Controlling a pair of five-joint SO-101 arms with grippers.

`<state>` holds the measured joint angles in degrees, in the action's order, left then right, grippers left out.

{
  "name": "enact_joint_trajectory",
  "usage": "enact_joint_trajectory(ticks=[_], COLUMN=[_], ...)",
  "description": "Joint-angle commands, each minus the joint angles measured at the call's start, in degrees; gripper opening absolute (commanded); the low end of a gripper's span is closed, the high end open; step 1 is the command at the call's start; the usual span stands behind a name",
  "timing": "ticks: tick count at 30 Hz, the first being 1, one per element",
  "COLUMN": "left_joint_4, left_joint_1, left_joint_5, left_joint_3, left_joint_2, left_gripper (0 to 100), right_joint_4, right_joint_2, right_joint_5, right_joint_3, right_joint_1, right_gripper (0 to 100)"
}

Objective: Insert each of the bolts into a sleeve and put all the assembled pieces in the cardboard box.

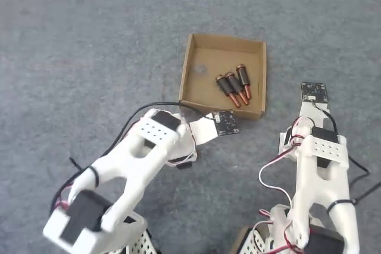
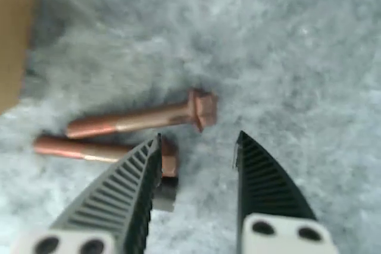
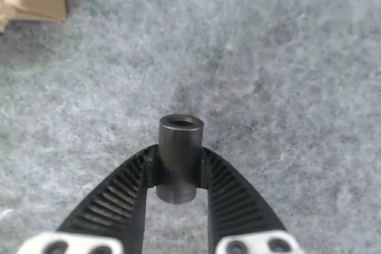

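The sleeve (image 3: 180,147) stands upright with its open end showing. It is grasped between the ribbed fingers (image 3: 128,188) of the right tool (image 3: 178,153) over the grey tabletop (image 3: 286,57). Whether it touches the tabletop cannot be told.

Two bolts (image 2: 137,117) lie side by side on the tabletop, nearly parallel and close together. The left tool (image 2: 199,138) hangs over them, released, with its fingers spread. One finger (image 2: 128,182) covers part of the nearer bolt's head.

From above, the box (image 1: 205,90) sits at 12 o'clock from the tabletop's middle. Three assembled pieces (image 1: 232,88) lie together inside it, toward its 4 o'clock corner. The left arm (image 1: 143,159) is at 7 o'clock from the box, and the right arm (image 1: 321,165) is at 5 o'clock.
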<state>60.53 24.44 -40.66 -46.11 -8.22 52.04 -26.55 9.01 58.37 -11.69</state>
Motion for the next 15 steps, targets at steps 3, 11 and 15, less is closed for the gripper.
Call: enact_joint_trajectory(ticks=[3, 11, 15], left_joint_4=[1.2, 5.5, 4.0], left_joint_1=[0.5, 0.6, 4.9], left_joint_5=[-0.4, -1.6, -1.5], left_joint_3=[3.0, 5.6, 3.5], left_joint_2=[0.4, 0.7, 2.5], left_gripper=[9, 1, 1], right_joint_4=[-0.8, -0.8, -0.8], right_joint_2=[0.1, 0.1, 0.1], right_joint_5=[0.9, 0.9, 0.9], right_joint_3=[-0.6, -0.6, -0.6], right_joint_1=[-0.4, -0.4, -0.4], right_gripper=[0.6, 0.6, 0.6])
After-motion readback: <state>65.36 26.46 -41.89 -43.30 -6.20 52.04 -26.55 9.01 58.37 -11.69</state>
